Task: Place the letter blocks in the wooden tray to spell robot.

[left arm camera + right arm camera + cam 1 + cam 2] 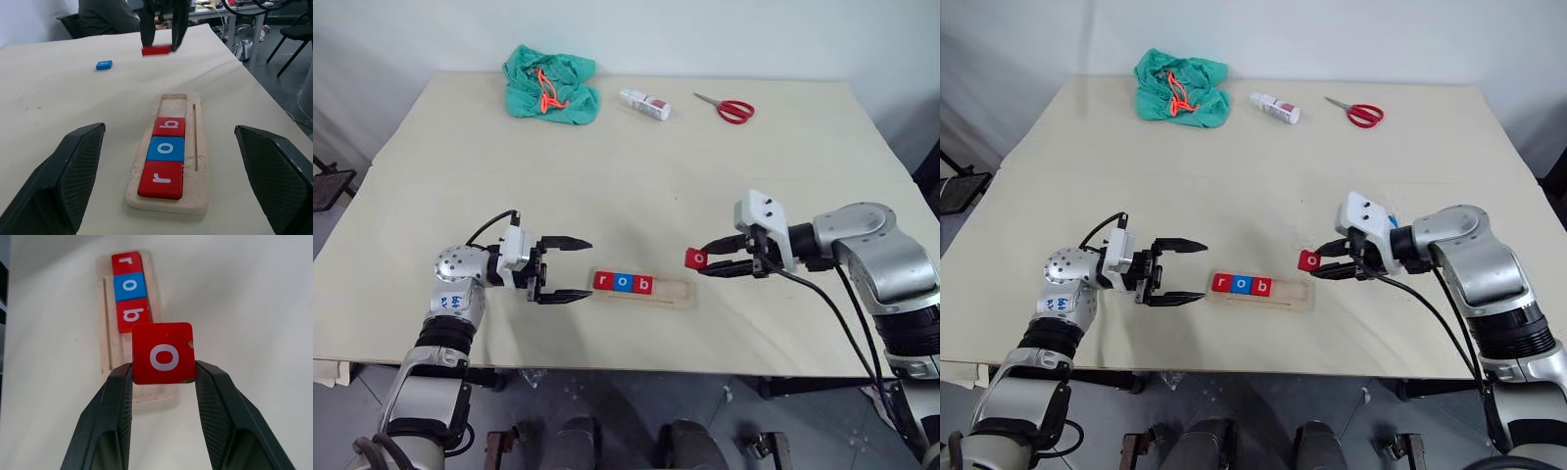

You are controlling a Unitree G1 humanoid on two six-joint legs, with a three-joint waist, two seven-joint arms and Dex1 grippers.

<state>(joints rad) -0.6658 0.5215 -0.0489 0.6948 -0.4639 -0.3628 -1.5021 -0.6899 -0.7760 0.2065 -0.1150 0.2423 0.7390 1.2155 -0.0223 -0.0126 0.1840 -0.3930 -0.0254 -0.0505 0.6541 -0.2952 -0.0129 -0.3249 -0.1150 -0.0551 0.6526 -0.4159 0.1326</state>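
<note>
Three blocks, r, o and b, already sit in the tray (675,297), the right gripper (710,261) is clamped on the red o (163,353) in the air just beside the tray's empty end, the left gripper (570,269) hangs open by the other end, and a blue block (103,64), presumably the t, waits on the table (636,166).

Three red letter blocks (161,178), two blue blocks (166,148), one wooden tray (200,193), one scissors (728,108), one bottle (644,104).

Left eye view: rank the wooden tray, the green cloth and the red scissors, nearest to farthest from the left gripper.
1. Wooden tray, just beside the left gripper.
2. Green cloth, far edge, robot's left.
3. Red scissors, far edge, robot's right.
</note>
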